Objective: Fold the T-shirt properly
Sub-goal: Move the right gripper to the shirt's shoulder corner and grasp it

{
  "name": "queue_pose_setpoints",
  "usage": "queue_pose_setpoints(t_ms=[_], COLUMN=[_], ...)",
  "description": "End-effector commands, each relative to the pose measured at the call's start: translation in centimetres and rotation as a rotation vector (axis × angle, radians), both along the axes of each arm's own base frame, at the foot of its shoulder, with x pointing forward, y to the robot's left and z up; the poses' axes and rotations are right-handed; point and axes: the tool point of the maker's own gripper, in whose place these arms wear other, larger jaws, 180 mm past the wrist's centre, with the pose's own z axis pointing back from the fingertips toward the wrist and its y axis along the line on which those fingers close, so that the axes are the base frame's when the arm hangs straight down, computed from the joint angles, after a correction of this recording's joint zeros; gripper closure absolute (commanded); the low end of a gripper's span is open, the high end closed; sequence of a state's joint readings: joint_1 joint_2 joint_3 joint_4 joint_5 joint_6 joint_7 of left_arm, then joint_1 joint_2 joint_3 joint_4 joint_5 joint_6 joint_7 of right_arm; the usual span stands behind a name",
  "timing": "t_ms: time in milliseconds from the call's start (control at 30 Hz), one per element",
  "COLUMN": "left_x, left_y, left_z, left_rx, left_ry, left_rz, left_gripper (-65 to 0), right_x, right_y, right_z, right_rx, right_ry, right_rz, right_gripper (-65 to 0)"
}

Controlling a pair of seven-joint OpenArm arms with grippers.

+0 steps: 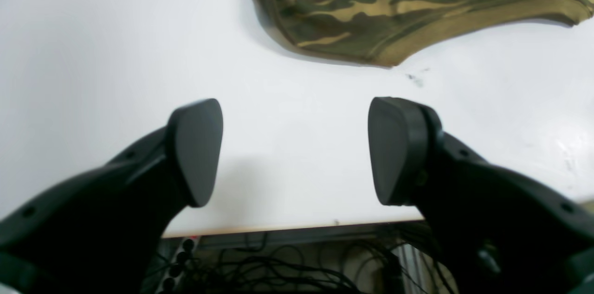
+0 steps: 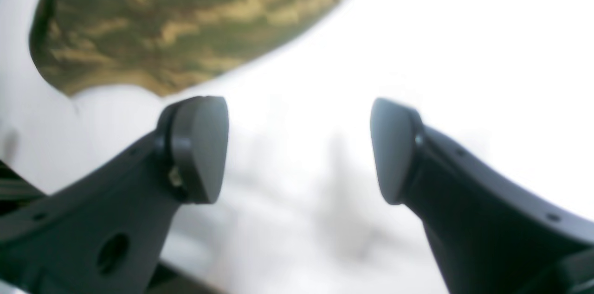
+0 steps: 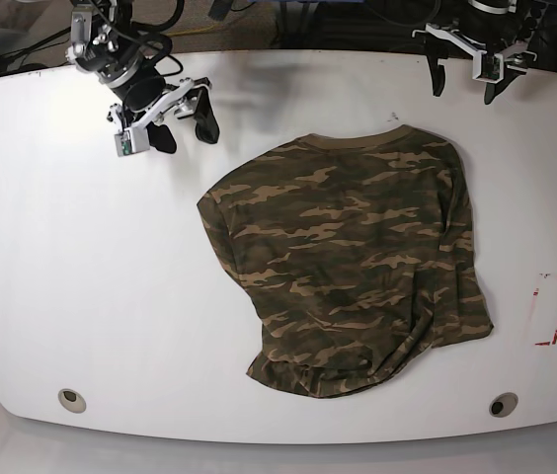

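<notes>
The white table (image 3: 51, 257) fills the base view, and the T-shirt (image 3: 348, 262) lies right of centre on it, collar toward the top edge, its right side folded inward and its lower hem bunched in wrinkles near the bottom of the frame. The right gripper (image 3: 182, 126) hangs at the upper left, jaws spread apart and empty, just off the cloth's upper-left edge. The left gripper (image 3: 464, 77) sits at the upper right, jaws likewise wide and holding nothing, clear of the collar. A red marking (image 3: 551, 309) shows at the right edge. The risk from here is a crooked fold: the shirt lies skewed and rumpled, so pinching an edge may catch one layer only or drag the whole garment.
</notes>
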State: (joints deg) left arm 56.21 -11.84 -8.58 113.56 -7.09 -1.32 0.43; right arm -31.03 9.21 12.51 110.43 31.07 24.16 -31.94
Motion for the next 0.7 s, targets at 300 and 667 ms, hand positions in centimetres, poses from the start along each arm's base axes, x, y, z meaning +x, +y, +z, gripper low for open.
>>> queue_pose_setpoints(t_ms=[300, 667], left_x=[-0.1, -0.1], left_y=[-0.4, -0.3], left_z=[0.6, 0.7], left_rx=[-0.009, -0.008], left_ry=[-0.023, -0.023], left_rz=[-0.007, -0.006], left_gripper=[-44.7, -44.7], right_x=[5.5, 7.1], right_y=[1.3, 0.6], right_z=[-0.8, -4.1], right_rx=[0.16, 0.197], right_ry=[0.089, 0.175], right_rz=[0.043, 0.0], right_gripper=[-46.0, -46.0])
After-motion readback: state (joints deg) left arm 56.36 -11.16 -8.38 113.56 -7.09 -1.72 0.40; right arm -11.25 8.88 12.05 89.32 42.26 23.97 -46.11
